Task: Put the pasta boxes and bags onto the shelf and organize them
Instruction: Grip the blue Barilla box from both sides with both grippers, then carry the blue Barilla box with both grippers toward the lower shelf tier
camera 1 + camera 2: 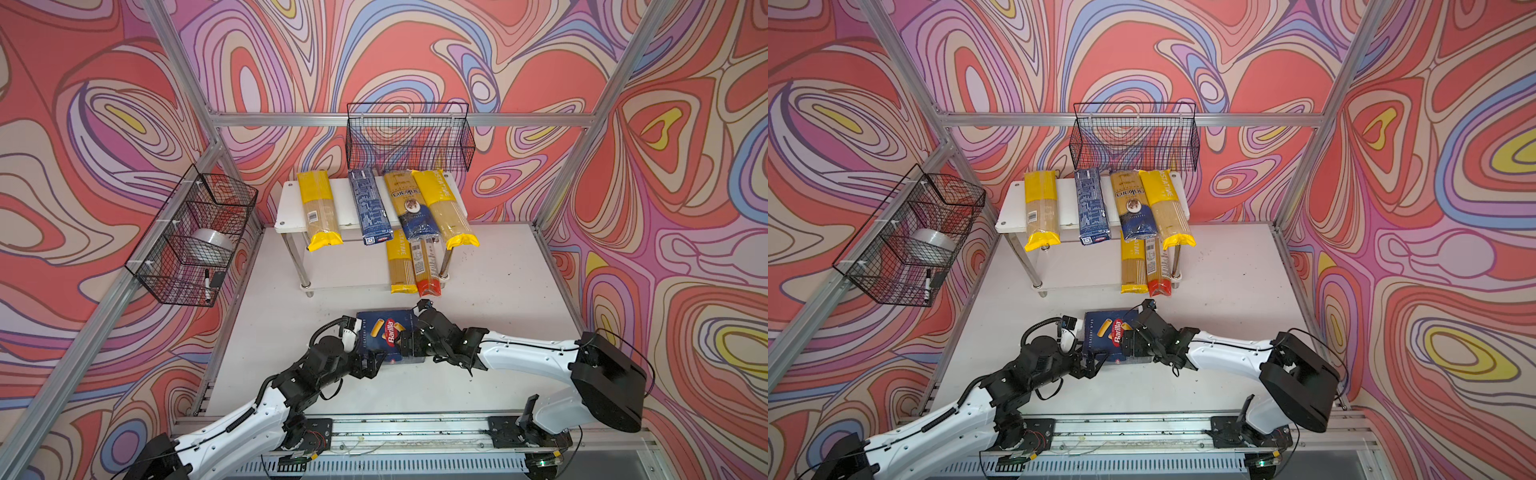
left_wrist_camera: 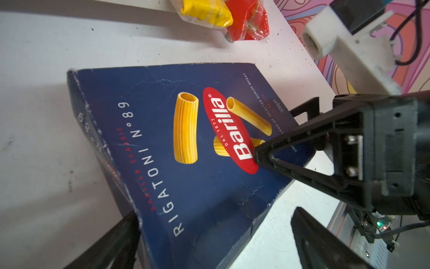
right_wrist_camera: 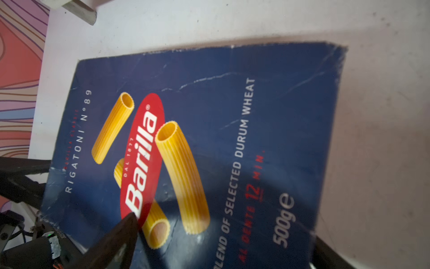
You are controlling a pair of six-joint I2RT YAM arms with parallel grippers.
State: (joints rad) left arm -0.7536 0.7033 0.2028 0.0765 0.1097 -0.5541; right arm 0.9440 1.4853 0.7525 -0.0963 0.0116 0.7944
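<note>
The wide blue Barilla rigatoni box (image 1: pixel 380 332) (image 1: pixel 1104 332) lies face up on the table in front of the shelf (image 1: pixel 286 208). My left gripper (image 1: pixel 369 363) (image 2: pixel 214 246) is open around its near left corner; one finger touches the edge. My right gripper (image 1: pixel 406 347) (image 3: pixel 223 244) is open, one fingertip (image 2: pixel 263 158) over the logo, the other past the box edge. On the top tier lie a yellow bag (image 1: pixel 320 208), the narrow blue box (image 1: pixel 371 205), the ankara bag (image 1: pixel 409 203) and a second yellow bag (image 1: pixel 442 208). A yellow bag (image 1: pixel 401 266) and the red-ended bag (image 1: pixel 426 270) lie on the lower tier.
A black wire basket (image 1: pixel 409 137) hangs on the back wall above the shelf. Another wire basket (image 1: pixel 195 237) on the left wall holds a tape roll (image 1: pixel 212 245) and a marker. Aluminium posts frame the white table (image 1: pixel 498 291).
</note>
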